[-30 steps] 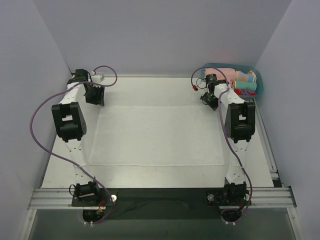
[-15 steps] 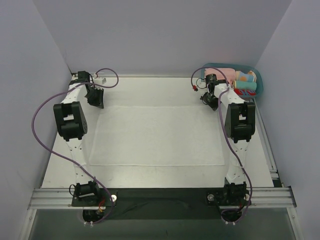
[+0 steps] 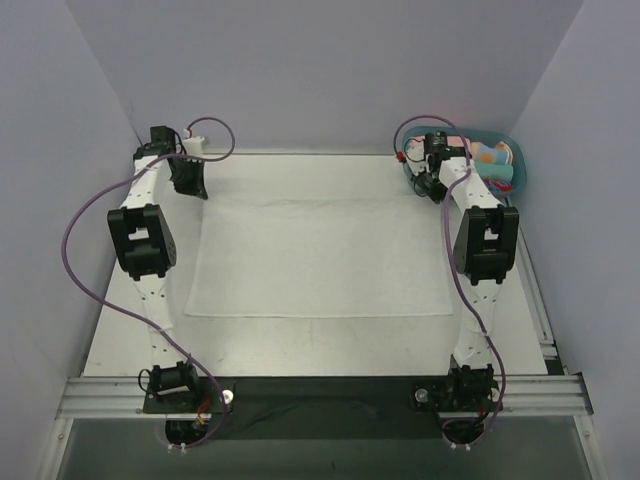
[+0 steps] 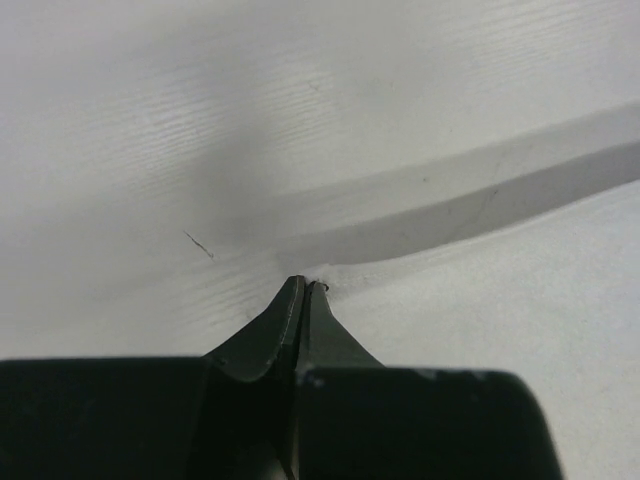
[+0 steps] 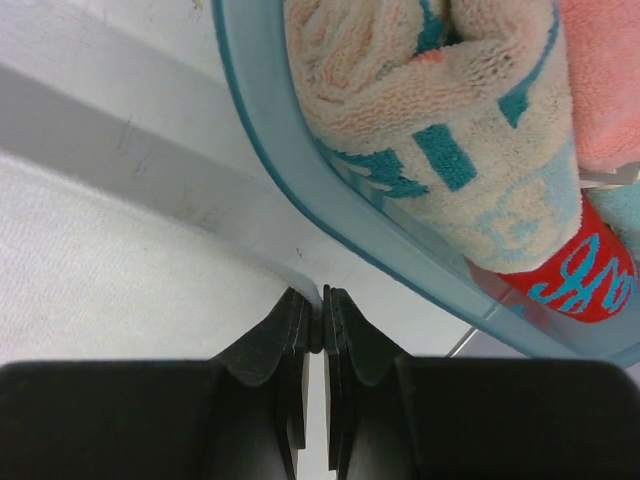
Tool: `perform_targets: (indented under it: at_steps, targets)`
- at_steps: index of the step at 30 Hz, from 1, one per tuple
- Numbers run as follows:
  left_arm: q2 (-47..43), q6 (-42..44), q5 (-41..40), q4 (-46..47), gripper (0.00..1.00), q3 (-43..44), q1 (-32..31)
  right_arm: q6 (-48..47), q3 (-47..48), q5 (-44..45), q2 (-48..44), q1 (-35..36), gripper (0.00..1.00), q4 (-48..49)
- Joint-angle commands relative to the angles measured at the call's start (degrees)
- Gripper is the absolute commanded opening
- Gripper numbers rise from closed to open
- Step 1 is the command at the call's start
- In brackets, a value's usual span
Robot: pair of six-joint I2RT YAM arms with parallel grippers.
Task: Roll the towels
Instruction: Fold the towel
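Towel (image 3: pixel 320 260) corners sit hidden inside clenched left gripper (image 4: pixel 303 285) and clenched right gripper (image 5: pixel 318 296).

L gripper (image 4: pixel 305 287) jaws closed, pinching white towel (image 4: pixel 520 300) corner, edge lifted, shadow on table (image 4: pixel 300 90)

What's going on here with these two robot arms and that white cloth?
The two arms are set to roll a white towel, which lies spread flat on the table. The left gripper is shut on its far left corner and the right gripper on its far right corner, beside a blue basket holding rolled towels. No part of it is rolled yet.
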Motion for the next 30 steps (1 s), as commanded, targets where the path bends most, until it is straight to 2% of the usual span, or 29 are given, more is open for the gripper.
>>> perform_targets:
  at_steps: [1, 5, 8, 16, 19, 26, 30]
  targets:
    - [0.1, -0.6, 2.1, 0.0, 0.0, 5.9, 0.4, -1.3, 3.9, 1.5, 0.3, -0.8, 0.0, -1.6]
    - [-0.9, -1.2, 4.2, -0.2, 0.0, 10.3, 0.9, -2.2, 4.5, 0.4, -1.4, -1.4, 0.0, -1.7]
    - [-4.5, 0.2, 6.1, -1.1, 0.0, 8.9, 1.0, -3.7, 0.1, -2.2, -5.9, -1.6, 0.0, -1.8]
    - [-18.3, 6.5, 8.2, -1.4, 0.0, -12.2, 3.4, -8.6, -18.3, -8.5, -20.7, -2.1, 0.0, -2.2]
    - [-22.3, 8.0, 8.2, -2.1, 0.0, -16.5, 5.3, -11.3, -23.6, -11.4, -24.3, -2.8, 0.0, -4.3]
    - [-27.5, 13.6, 6.2, -6.2, 0.0, -27.6, 7.3, -15.7, -28.6, -16.9, -25.0, -3.5, 0.0, -15.5]
    - [-25.6, 12.4, 3.7, -6.5, 0.0, -31.4, 7.2, -14.2, -28.5, -17.8, -21.1, -3.3, 0.0, -18.7]
